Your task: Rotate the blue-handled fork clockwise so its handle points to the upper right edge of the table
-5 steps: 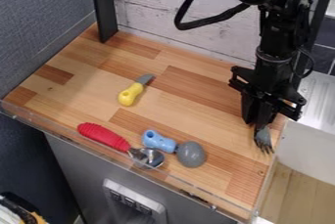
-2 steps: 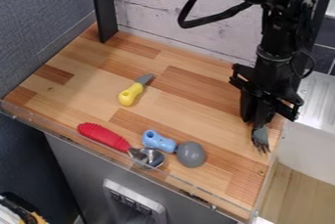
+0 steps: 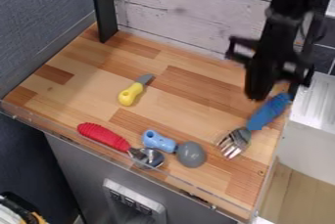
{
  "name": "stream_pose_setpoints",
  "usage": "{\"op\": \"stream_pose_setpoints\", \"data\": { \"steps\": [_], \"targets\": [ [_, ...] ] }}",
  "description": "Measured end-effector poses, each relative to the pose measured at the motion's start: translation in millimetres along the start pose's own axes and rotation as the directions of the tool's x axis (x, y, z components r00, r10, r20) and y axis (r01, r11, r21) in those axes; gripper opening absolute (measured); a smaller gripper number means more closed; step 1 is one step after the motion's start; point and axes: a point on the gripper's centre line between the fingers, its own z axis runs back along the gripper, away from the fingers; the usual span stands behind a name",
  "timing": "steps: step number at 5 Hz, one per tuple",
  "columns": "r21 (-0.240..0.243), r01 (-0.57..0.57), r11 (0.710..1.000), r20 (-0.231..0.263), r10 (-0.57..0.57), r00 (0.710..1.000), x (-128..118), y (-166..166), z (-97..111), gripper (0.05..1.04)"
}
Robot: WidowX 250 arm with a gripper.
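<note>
Where the wooden worktop (image 3: 190, 91) nears its right-hand border in the view, a blue-handled fork (image 3: 267, 113) slants, metal tines toward the front, handle end close beside the black gripper (image 3: 264, 93). Whether the gripper is released or clenched, or grasps the fork, cannot be told; the overlap and blur conceal any contact. Left of the tines lies a light-blue-handled utensil (image 3: 159, 141) with a rounded grey head, which is near the metal bowl of a red-handled spoon (image 3: 105, 136). Farther back is a yellow-handled knife (image 3: 131, 94), its grey blade directed toward the pale plank wall (image 3: 177, 17).
</note>
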Motion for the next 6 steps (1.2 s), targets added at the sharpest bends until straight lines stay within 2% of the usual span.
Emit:
{"op": "stream_pose_setpoints", "data": {
  "steps": [1, 2, 3, 4, 5, 6],
  "targets": [
    [-0.013, -0.003, 1.000, 0.039, 0.004, 0.999, -3, 2, 20, 0.060],
    [-0.042, 0.125, 0.991, 0.063, -0.122, 0.990, -6, -1, 28, 0.059],
    [-0.062, 0.177, 0.982, 0.089, -0.171, 0.981, -6, 8, 36, 0.059],
    [-0.074, 0.153, 0.985, 0.094, -0.146, 0.985, 0, 30, 37, 0.059],
    [-0.079, 0.047, 0.996, 0.089, -0.040, 0.995, 6, 68, 36, 0.059],
    [-0.076, -0.076, 0.994, 0.060, 0.080, 0.995, 6, 111, 34, 0.059]
  ]
}}
